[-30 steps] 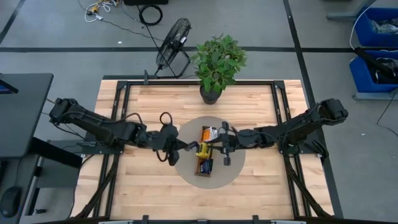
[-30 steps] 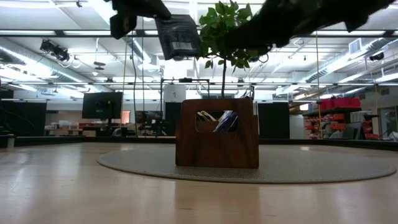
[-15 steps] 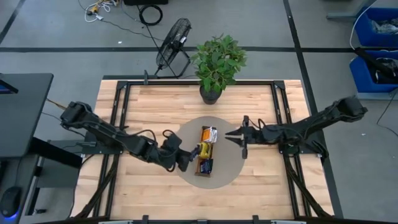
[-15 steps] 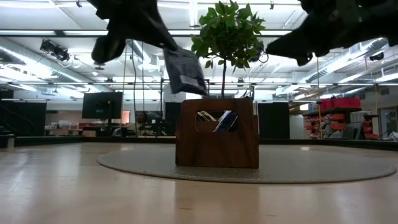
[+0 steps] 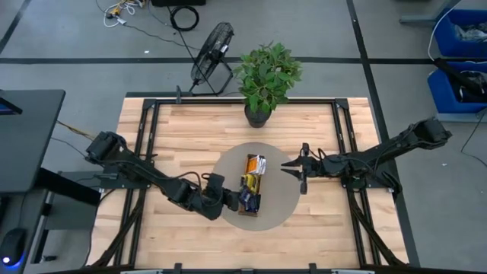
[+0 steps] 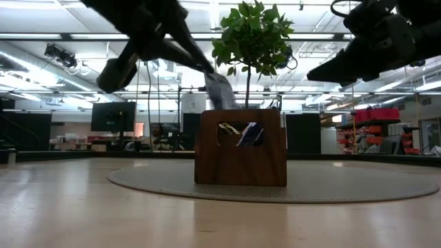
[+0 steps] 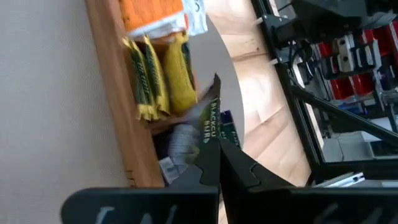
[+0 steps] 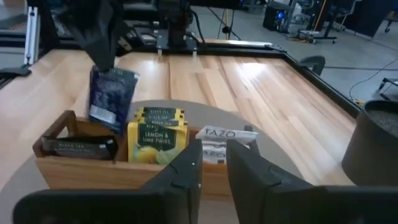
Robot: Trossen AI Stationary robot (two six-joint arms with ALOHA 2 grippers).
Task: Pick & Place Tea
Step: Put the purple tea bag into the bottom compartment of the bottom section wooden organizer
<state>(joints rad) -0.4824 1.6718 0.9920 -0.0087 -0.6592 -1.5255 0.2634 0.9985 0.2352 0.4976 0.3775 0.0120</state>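
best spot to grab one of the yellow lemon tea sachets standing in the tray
Pinch the top edge of a yellow lemon sachet from straight above. They stand upright on edge in the wooden tray, packed side by side, so only the upper edge sticks out above the tray wall; the sides are blocked.

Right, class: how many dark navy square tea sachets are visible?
2: one sachet pinched in the left gripper above the long brown wooden tray, another sachet lying in its end compartment. More may be hidden.

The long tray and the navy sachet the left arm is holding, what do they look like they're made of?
Tray: looks like wood, brown, smooth matte finish, faint grain showing on its end. Navy sachet, pinched in the left gripper: probably printed foil or coated paper, slightly glossy and flexing; which one, I cannot tell.
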